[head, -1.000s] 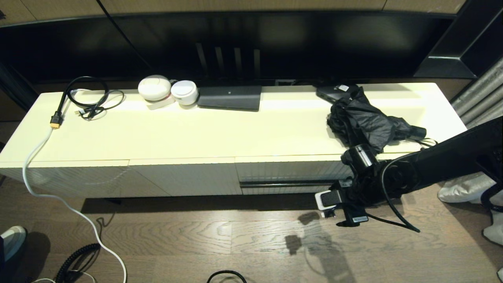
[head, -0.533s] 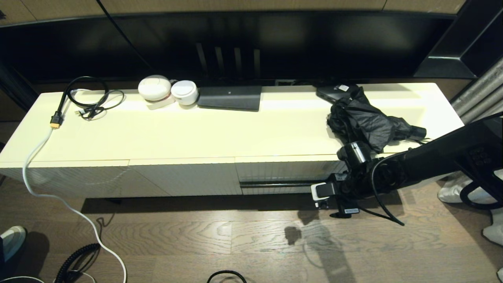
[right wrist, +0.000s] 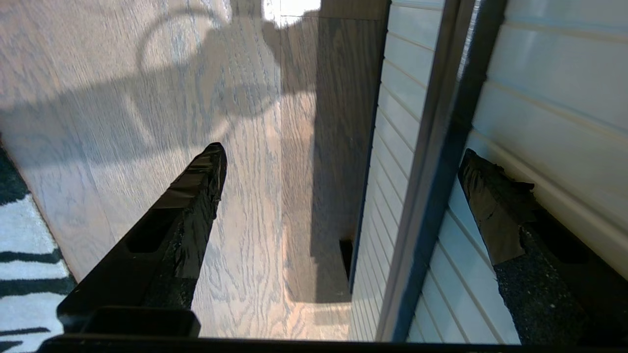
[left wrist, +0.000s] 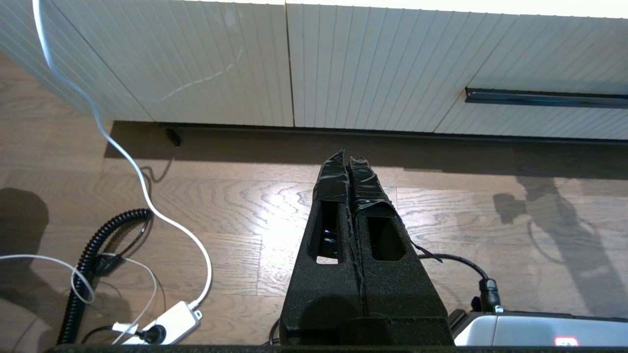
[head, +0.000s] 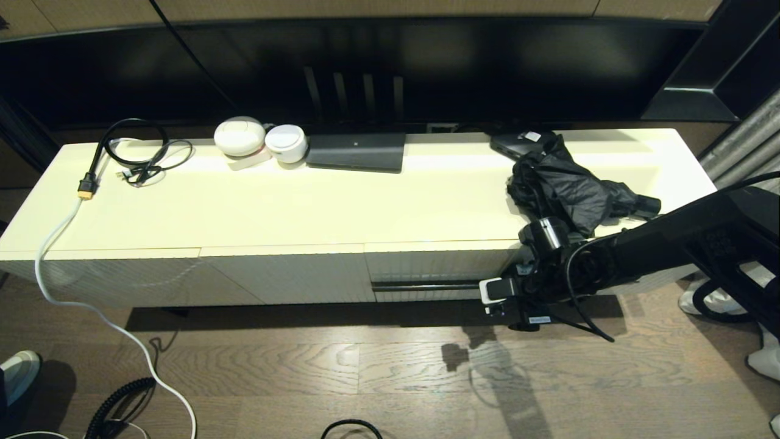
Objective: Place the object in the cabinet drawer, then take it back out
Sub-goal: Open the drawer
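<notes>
The black folding umbrella (head: 570, 186) lies bunched on the cabinet top at the right, handle pointing right. Below it is the cabinet drawer (head: 439, 265), pushed in, with its dark handle bar (head: 426, 285). My right gripper (head: 501, 299) hangs at the bar's right end. In the right wrist view the right gripper (right wrist: 341, 151) is open with the handle bar (right wrist: 436, 162) running between its fingers. One finger (right wrist: 495, 211) lies against the ribbed drawer front (right wrist: 549, 88). The other finger stands out over the floor. My left gripper (left wrist: 347, 157) is shut and empty, low over the floor facing the cabinet.
On the cabinet top (head: 341, 201) are a small black box with a white label (head: 517, 141), a flat dark device (head: 356, 151), two white round gadgets (head: 241, 137) and coiled cables (head: 137, 152). A white cable (head: 52, 256) hangs over the left edge. A power strip (left wrist: 171, 318) lies on the floor.
My right arm has moved down and in toward the cabinet, bringing the open gripper from in front of the drawer to around its handle bar. The umbrella has not moved.
</notes>
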You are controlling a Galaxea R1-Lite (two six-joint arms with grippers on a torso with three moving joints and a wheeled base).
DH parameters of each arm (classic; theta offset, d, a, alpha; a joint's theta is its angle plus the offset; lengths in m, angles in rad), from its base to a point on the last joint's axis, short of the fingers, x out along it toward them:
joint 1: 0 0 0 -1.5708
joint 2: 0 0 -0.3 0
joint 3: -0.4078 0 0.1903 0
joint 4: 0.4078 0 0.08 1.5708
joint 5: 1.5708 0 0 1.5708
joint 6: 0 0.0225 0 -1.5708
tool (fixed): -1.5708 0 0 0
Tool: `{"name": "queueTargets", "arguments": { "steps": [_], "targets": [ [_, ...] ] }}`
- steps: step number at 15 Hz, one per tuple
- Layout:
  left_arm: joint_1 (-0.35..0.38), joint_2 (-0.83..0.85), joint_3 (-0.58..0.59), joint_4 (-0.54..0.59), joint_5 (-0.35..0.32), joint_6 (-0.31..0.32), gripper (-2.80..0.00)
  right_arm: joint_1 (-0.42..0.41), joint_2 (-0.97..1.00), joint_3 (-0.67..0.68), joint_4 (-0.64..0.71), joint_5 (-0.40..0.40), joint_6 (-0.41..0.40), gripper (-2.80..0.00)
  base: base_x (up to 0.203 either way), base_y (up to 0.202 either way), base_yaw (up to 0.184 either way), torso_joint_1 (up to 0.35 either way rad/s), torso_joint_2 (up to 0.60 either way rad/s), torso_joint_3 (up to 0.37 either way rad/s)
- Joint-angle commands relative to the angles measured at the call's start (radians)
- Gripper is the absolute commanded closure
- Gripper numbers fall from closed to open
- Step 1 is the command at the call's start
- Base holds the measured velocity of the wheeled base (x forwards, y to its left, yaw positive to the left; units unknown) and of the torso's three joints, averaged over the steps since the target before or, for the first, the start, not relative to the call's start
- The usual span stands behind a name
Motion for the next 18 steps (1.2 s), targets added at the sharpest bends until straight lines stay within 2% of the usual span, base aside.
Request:
{"name": "queueTargets", "arguments": {
  "steps": [1,10,18],
  "targets": [
    [0.001,0.000,0.000,0.000,0.000,-0.001,0.00,-0.003,0.025,-0.018,-0.014,-0.001,-0.006,-2.80,0.000,0.000,0.000,0.000,0.00,0.000],
    [0.001,0.000,0.000,0.000,0.000,-0.001,0.00,-0.003,0.033,0.002,-0.019,-0.001,-0.005,-2.80,0.000,0.000,0.000,0.000,0.00,0.000],
    [0.001,0.000,0.000,0.000,0.000,-0.001,0.00,0.003,-0.017,0.140,-0.022,0.000,0.007,-2.80,0.000,0.000,0.000,0.000,0.00,0.000]
  ]
}}
